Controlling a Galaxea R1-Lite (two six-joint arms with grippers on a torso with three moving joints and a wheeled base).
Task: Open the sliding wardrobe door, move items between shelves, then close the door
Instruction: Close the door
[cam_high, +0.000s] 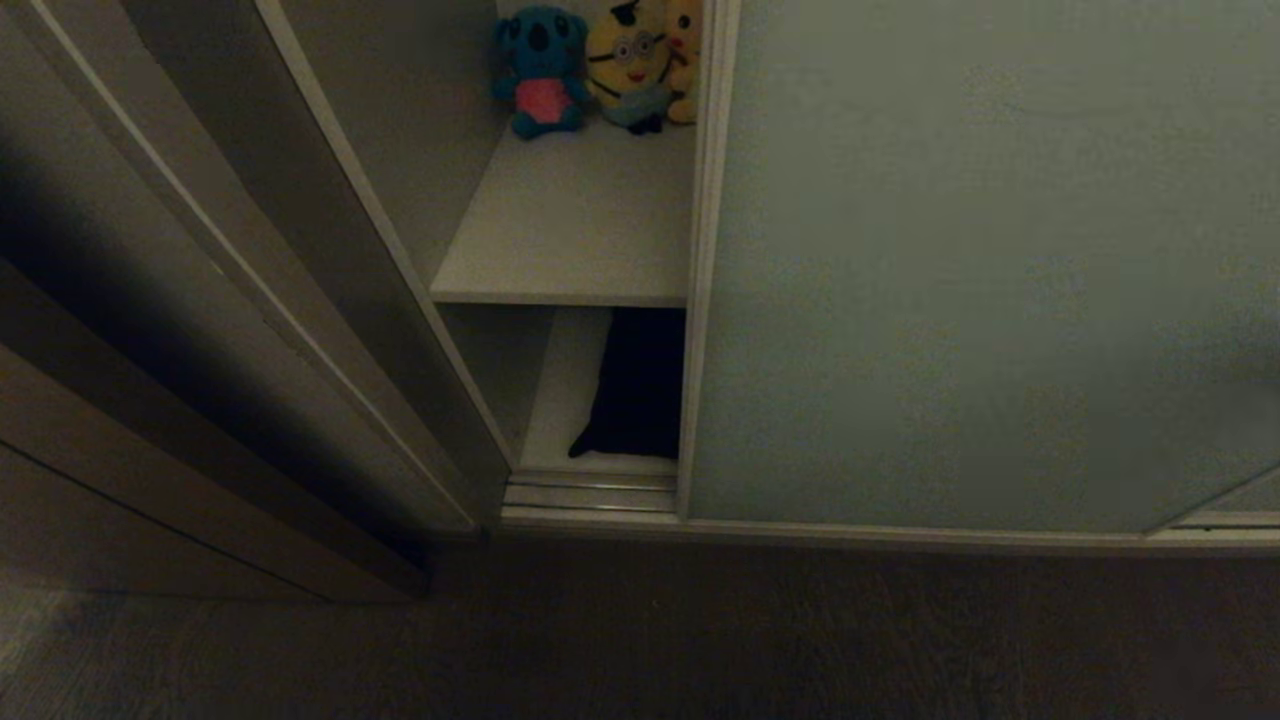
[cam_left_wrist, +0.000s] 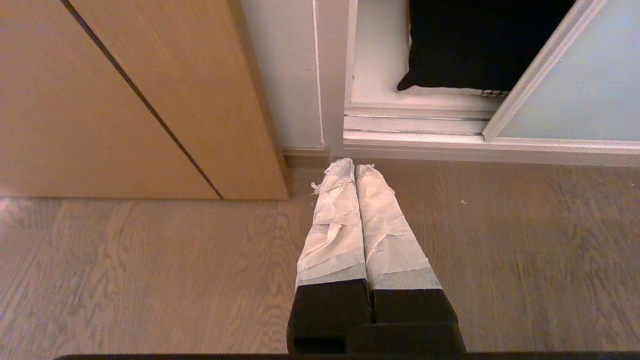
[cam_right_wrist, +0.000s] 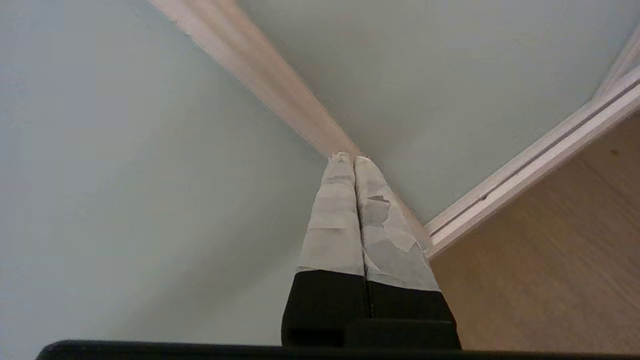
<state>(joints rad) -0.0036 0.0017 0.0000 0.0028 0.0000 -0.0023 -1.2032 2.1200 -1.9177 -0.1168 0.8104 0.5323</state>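
The sliding wardrobe door (cam_high: 980, 260) is a pale grey-green panel whose light frame edge (cam_high: 705, 250) leaves a narrow gap at the wardrobe's left end. Through the gap I see an off-white shelf (cam_high: 570, 230) and, on the board below it, a black cushion (cam_high: 635, 385), partly hidden behind the door. My right gripper (cam_right_wrist: 350, 157) is shut and empty. Its tips are at a beige frame strip (cam_right_wrist: 260, 65) between two grey-green panels, low near the bottom rail (cam_right_wrist: 540, 165). My left gripper (cam_left_wrist: 355, 167) is shut and hangs over the floor in front of the black cushion (cam_left_wrist: 475, 45). Neither gripper shows in the head view.
Colourful plush toys (cam_high: 600, 65) sit at the back of the upper shelf. A brown wooden side panel (cam_left_wrist: 125, 100) stands left of the wardrobe. The sliding tracks (cam_high: 590, 495) run along the wardrobe's foot, with wooden floor (cam_high: 700, 640) in front.
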